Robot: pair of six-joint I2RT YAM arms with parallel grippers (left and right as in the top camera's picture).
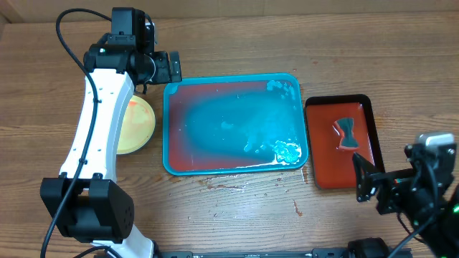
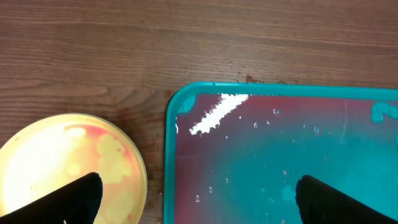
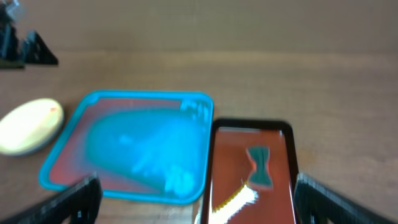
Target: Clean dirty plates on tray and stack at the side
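Note:
The teal-blue tray (image 1: 171, 129) lies mid-table, its inside wet with a red film and white foam; no plate is on it. Left of it a yellow-green plate (image 1: 136, 125) with faint red smears rests on the table, half hidden by my left arm. My left gripper (image 1: 165, 72) hovers open above the tray's far-left corner (image 2: 177, 99). One of its fingers (image 2: 74, 202) is over the plate (image 2: 68, 155), the other over the tray. Open and holding nothing, my right gripper (image 1: 366, 183) stays near the front right. From the side the plate (image 3: 28, 124) looks thick; how many are stacked I cannot tell.
A smaller dark red tray (image 1: 323, 161) with a black rim lies right of the teal tray, holding a dark green bow-tie sponge (image 1: 348, 132). The right wrist view shows that red tray (image 3: 224, 168) and the sponge (image 3: 260, 165). Red drips spot the wood in front of the trays (image 1: 229, 188).

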